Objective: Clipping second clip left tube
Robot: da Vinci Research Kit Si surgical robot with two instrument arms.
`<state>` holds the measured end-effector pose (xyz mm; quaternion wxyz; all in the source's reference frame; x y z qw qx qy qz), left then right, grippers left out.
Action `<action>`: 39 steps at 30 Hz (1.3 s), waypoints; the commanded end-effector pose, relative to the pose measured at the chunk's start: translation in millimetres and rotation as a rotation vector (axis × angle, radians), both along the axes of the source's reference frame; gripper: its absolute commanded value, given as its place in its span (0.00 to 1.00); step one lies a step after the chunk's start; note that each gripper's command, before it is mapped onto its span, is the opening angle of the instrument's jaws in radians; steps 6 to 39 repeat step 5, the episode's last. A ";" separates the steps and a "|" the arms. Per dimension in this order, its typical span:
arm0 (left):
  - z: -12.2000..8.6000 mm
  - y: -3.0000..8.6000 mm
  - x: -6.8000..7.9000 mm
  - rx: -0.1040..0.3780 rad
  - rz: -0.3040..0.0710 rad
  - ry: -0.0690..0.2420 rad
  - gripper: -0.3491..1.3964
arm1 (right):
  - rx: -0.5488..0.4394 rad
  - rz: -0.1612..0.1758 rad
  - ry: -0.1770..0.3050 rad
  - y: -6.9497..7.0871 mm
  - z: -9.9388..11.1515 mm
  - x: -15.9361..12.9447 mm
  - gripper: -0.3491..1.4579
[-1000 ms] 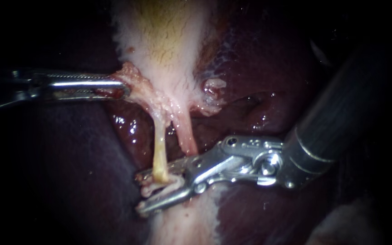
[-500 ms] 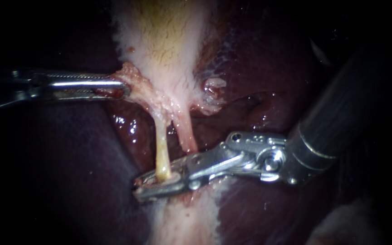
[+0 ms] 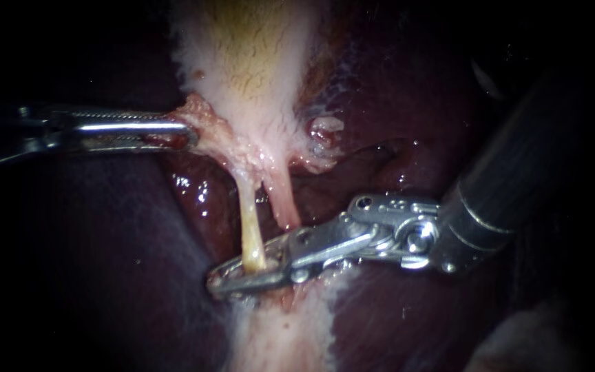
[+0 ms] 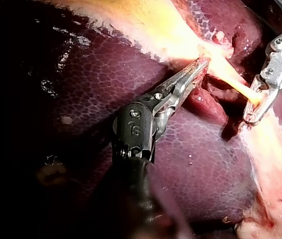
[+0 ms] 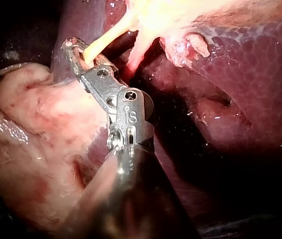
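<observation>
1. The left instrument point(image 3: 189, 134) comes in level from the left; its claw is pinched on the pink lower edge of the gallbladder point(image 3: 242, 69), holding it out to the side
2. Two tubes hang from that edge: the yellowish left tube point(image 3: 248, 227), drawn taut and thin, and just beside it the pinker right tube point(image 3: 280, 203)
3. The right instrument point(image 3: 223, 281) reaches in from the right, its claw pressed together across the lower end of the left tube, both halves touching it from opposite sides
4. The right tube passes behind the claw, near its hinge, and is not held
5. In the right wrist view the left tube point(image 5: 106, 37) runs straight into the tip of the right instrument point(image 5: 73, 47)
6. In the left wrist view the left instrument point(image 4: 201, 64) grips the pale edge, with the left tube point(image 4: 233, 83) stretching ahead to the right instrument point(image 4: 250, 112)
7. Dark red liver point(image 3: 394, 138) lies around and beneath both tubes
</observation>
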<state>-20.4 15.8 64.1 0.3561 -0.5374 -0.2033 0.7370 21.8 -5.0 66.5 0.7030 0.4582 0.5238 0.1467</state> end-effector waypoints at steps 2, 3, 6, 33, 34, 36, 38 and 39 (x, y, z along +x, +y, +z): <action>0.1 0.0 0.0 0.000 0.000 0.000 0.00 | 0.007 0.000 -0.001 0.0 0.0 0.0 0.00; 0.1 0.0 0.0 0.000 0.000 0.000 0.00 | 0.012 0.000 -0.004 0.0 0.0 0.0 0.00; 0.1 0.0 0.0 0.000 0.000 0.000 0.00 | 0.012 0.000 -0.004 0.1 0.1 -0.1 0.00; 0.1 0.0 0.0 0.000 0.000 0.000 0.00 | 0.012 0.000 -0.004 0.1 0.1 -0.1 0.00; 0.1 0.0 0.0 0.000 0.000 0.000 0.00 | 0.012 0.000 -0.004 0.1 0.1 -0.1 0.00; 0.1 0.0 0.0 0.000 0.000 0.000 0.00 | 0.012 0.000 -0.004 0.1 0.1 -0.1 0.00; 0.1 0.0 0.0 0.000 0.000 0.000 0.00 | 0.012 0.000 -0.004 0.1 0.1 -0.1 0.00; 0.1 0.0 0.0 0.000 0.000 0.000 0.00 | 0.012 0.000 -0.004 0.1 0.1 -0.1 0.00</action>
